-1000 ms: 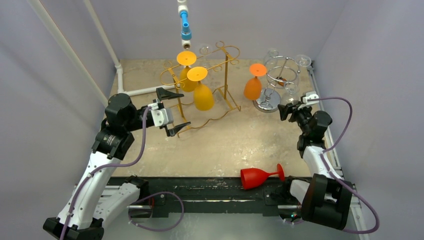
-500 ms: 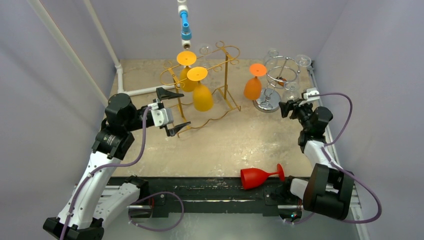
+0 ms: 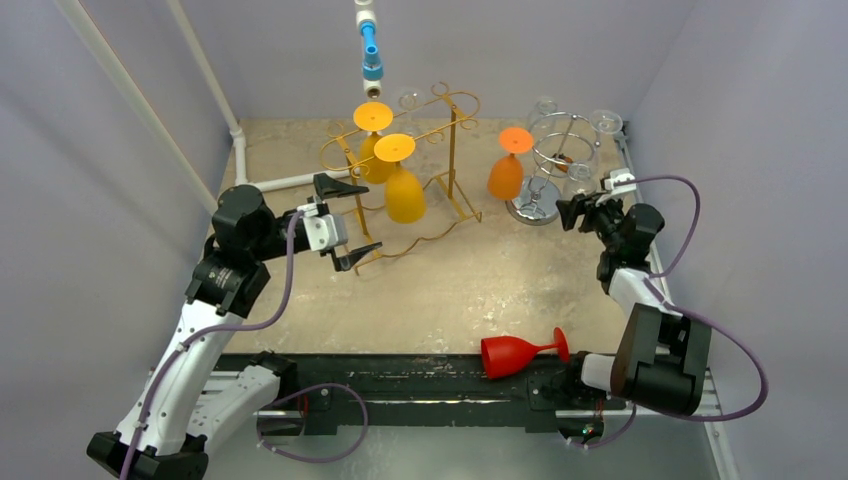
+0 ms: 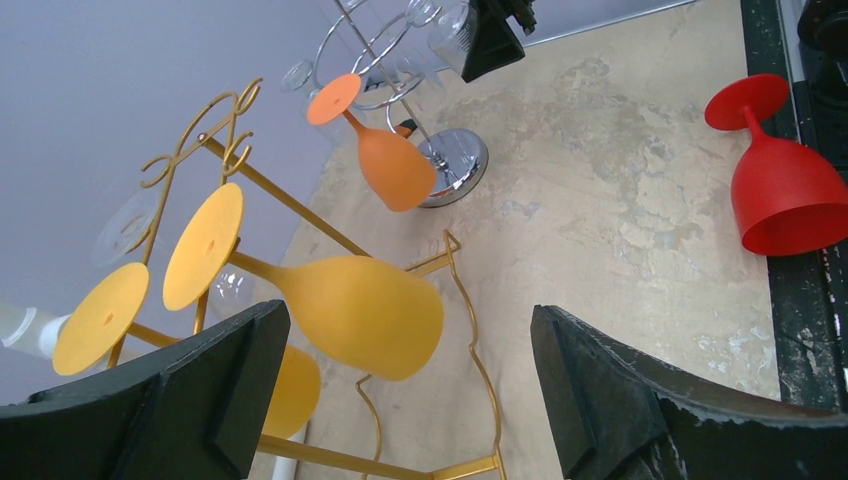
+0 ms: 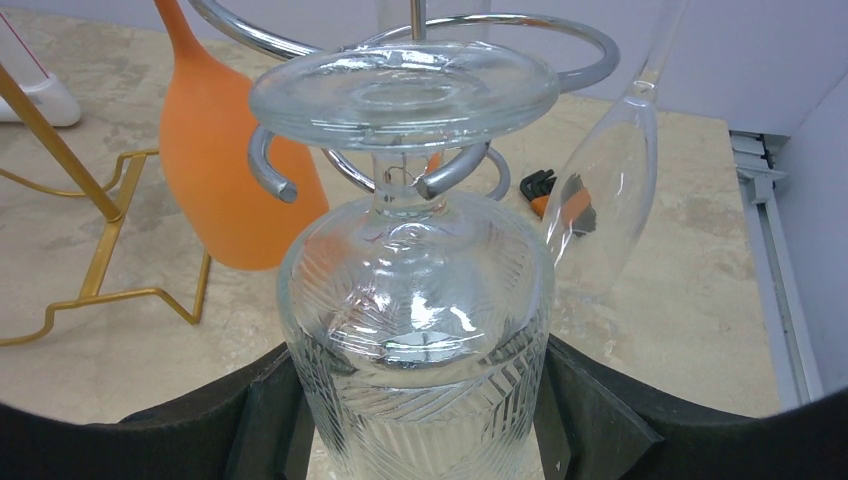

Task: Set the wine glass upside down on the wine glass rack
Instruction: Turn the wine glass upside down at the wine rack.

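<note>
Top view: since a second ago the right arm [image 3: 628, 262] has moved its hand only slightly, still close against the chrome spiral wire rack [image 3: 563, 140]. Left arm [image 3: 232, 262] unchanged, parked by the gold wire rack [image 3: 452, 150]; left jaws spread wide, holding nothing. A red wine glass [image 3: 515, 354] lies on its side at the near table edge. What the right jaws grip is too small to read here.

Left wrist view: both left fingers frame open air; yellow inverted glasses [image 4: 355, 312] hang on the gold rack beyond. The chrome rack is well apart from this arm.

Right wrist view: right jaws are closed partway on the bowl of the clear cut-pattern wine glass [image 5: 415, 330], one finger on each flank. Long axis upright, foot up. Stem stands in the gap of a chrome ring; foot disc is just above that ring. Cannot tell whether it rests on it. Judgement: seating and letting go remain, right arm's job.
</note>
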You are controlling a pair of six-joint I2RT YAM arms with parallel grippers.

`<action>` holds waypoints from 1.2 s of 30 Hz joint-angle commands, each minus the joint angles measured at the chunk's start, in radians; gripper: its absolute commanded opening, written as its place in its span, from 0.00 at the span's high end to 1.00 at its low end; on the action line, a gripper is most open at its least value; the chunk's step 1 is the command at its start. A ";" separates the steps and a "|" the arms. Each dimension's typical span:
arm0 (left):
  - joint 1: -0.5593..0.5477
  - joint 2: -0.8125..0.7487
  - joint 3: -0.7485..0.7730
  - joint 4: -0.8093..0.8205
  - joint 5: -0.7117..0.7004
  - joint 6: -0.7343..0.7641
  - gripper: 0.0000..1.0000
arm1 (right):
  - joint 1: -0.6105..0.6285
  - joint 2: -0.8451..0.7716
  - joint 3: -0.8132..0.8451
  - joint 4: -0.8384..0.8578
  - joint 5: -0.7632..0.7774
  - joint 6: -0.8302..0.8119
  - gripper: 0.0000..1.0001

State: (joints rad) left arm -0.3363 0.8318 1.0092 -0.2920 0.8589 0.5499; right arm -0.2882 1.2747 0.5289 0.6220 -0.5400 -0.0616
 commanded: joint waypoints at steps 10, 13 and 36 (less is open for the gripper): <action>-0.001 0.000 -0.001 0.057 0.014 -0.025 0.00 | 0.021 0.035 0.097 0.045 -0.017 -0.047 0.72; -0.001 0.000 -0.003 0.060 0.014 -0.027 0.00 | 0.023 0.043 0.098 0.042 -0.008 -0.045 0.69; -0.001 -0.001 0.009 0.054 -0.012 -0.021 0.00 | 0.029 -0.074 0.106 -0.059 0.029 -0.013 0.01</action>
State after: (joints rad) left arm -0.3363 0.8360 1.0092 -0.2554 0.8509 0.5343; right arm -0.2665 1.3235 0.6098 0.5922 -0.5369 -0.0967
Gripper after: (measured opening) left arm 0.996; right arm 0.987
